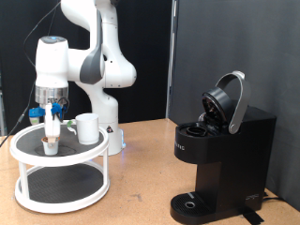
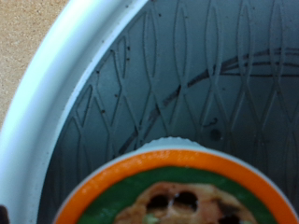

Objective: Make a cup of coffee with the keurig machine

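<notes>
Brown wood-look table (image 1: 141, 169) with a dark wall behind it, pretty plain room. On the exterior view's left sits a white two-tier round stand (image 1: 28, 150), and the white arm has its end effector (image 1: 53, 120) hanging right above the top tier, over a small pod (image 1: 50, 142) standing there. The fingers are apart. The cup (image 1: 87, 127) is on that same top tier, just beside the pod toward the exterior view's right. The keurig machine (image 1: 220, 155) stands well apart on the exterior view's right, lid flipped up. Wrist view is basically filled by the pod's orange-rimmed top and the stand's ridged grey surface.
</notes>
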Action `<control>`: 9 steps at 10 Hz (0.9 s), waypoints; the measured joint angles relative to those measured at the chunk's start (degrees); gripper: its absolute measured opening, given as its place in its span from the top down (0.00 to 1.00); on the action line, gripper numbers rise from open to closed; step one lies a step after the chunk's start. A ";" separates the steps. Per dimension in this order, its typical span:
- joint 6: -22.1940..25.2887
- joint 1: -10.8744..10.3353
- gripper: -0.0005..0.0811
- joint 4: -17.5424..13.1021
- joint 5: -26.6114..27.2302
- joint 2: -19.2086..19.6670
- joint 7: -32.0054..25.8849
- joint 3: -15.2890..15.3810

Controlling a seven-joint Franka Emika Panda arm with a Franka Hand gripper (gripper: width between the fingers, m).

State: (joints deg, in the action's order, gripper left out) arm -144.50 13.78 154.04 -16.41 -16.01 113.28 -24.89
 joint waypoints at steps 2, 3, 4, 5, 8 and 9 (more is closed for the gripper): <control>-0.09 0.00 0.09 0.07 0.03 0.51 0.43 0.00; -0.09 0.00 0.26 0.05 0.30 0.61 0.47 0.00; -0.09 0.00 0.43 -0.01 0.48 0.61 0.46 0.00; -0.08 0.00 0.43 -0.10 0.60 0.61 0.46 -0.01; 2.32 -0.01 0.55 -1.19 2.34 0.45 -0.40 -0.02; 4.92 -0.02 0.55 -2.26 3.69 0.07 -1.46 -0.02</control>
State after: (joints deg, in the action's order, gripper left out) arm -139.58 13.76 151.78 -12.73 -15.94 111.82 -24.91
